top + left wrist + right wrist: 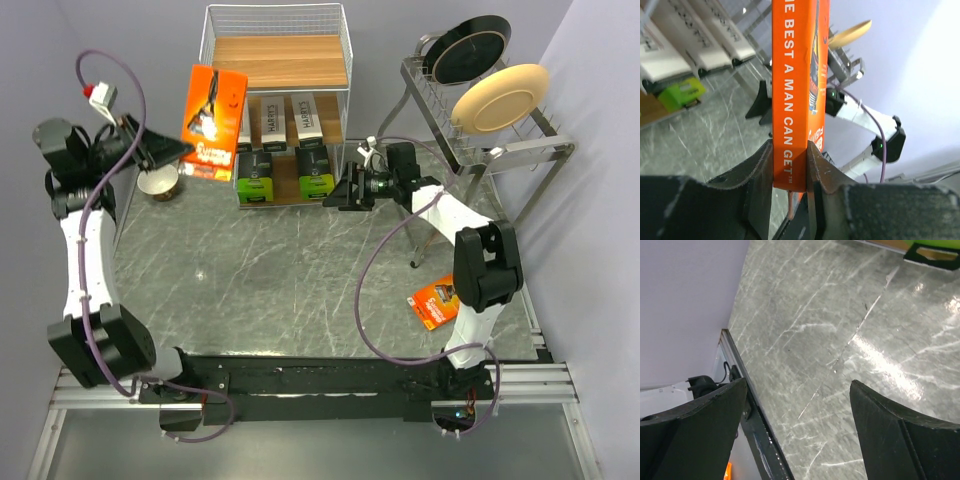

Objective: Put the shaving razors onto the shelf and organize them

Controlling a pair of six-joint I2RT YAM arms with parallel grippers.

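My left gripper [178, 150] is shut on a flat orange razor pack [213, 122] and holds it upright in the air, left of the shelf [277, 62]. In the left wrist view the pack [799, 85] stands pinched between my fingers [760, 167]. The shelf's middle tier holds white HARRY'S boxes [285, 118]. Its bottom tier holds black boxes with lime-green ends [254, 174]. My right gripper [343, 190] is open and empty, just right of the shelf's bottom tier. A second orange pack [436, 301] lies on the table by the right arm.
A grey dish rack [487, 125] with a black plate [468, 49] and a cream plate [500, 98] stands at the back right. A small round bowl [158, 184] sits left of the shelf. The marble tabletop [280, 280] stretches in front.
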